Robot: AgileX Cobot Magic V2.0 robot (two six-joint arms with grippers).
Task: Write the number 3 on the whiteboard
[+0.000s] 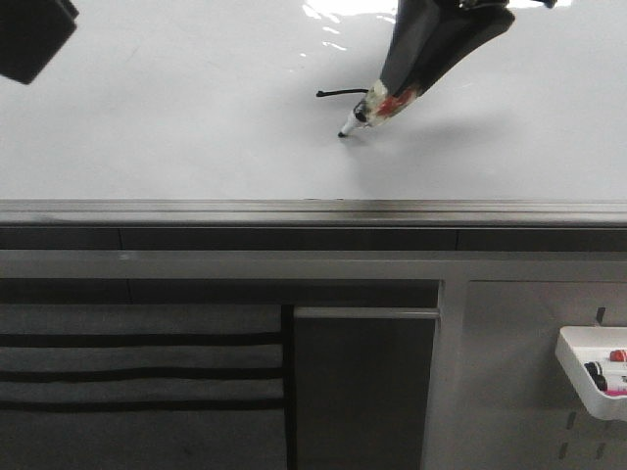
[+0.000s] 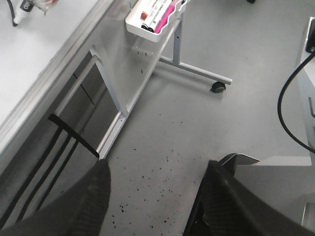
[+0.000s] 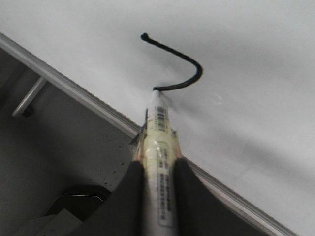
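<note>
The whiteboard [image 1: 147,117] is glossy white with glare at its far edge. My right gripper [image 1: 397,86] is shut on a pale marker [image 1: 377,106], and the marker's tip touches the board. A thin black stroke [image 1: 341,92] lies behind the tip. In the right wrist view the stroke [image 3: 194,64] is a flat line bending into a hook that ends at the marker [image 3: 160,142] tip, so only the upper part of the number 3 shows. My right gripper [image 3: 156,164] pinches the marker barrel. My left gripper [image 2: 155,169] is open and empty above the floor, and shows dark at the far left [image 1: 29,34].
A grey metal ledge [image 1: 313,211] runs along the board's near edge. A white tray [image 1: 596,370] with spare markers hangs on the grey pegboard panel [image 1: 519,392] at the lower right. The left wrist view shows the tray [image 2: 150,22], a castor leg [image 2: 216,87] and a black cable [image 2: 290,98].
</note>
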